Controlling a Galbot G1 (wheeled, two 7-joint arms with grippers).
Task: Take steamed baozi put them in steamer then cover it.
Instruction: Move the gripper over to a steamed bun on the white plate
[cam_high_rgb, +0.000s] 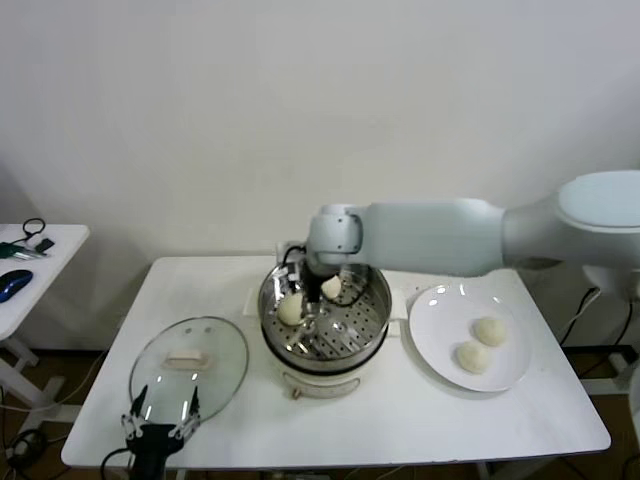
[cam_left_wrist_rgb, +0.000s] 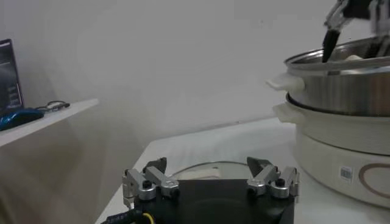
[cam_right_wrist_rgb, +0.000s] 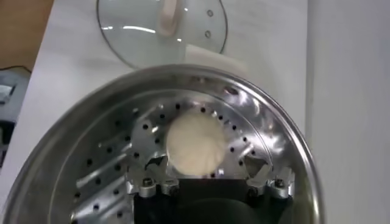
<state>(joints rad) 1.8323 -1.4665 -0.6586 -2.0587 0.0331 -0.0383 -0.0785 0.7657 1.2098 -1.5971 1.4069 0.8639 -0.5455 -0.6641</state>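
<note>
The right gripper (cam_high_rgb: 318, 300) hangs inside the steamer (cam_high_rgb: 372, 330) with its fingers spread apart; in its wrist view a baozi (cam_right_wrist_rgb: 196, 144) sits on the perforated tray just ahead of the parted fingertips, and no pad visibly presses it, so it looks freed rather than held. In the head view a second bun (cam_high_rgb: 333, 288) lies on the tray nearer the back wall, just beside the arm's wrist. Outward to the robot's right, a white plate (cam_high_rgb: 436, 345) carries the two remaining buns (cam_high_rgb: 481, 343), side by side and near each other. On the other side of the pot the cover (cam_high_rgb: 190, 362) lies flat on the table (cam_high_rgb: 400, 425), its white handle facing up, with the left gripper (cam_high_rgb: 160, 422) parked at its near rim, fingers wide and holding nothing. The buns are probably light, soft and easily dented, with a smooth skin, so a shallow, gentle pinch across the widest part of the dome seems best. The glass cover is likely heavier, rigid and breakable, slick at its metal rim; the oblong handle at its centre is the sensible place to grasp, jaws set across its narrow width.
</note>
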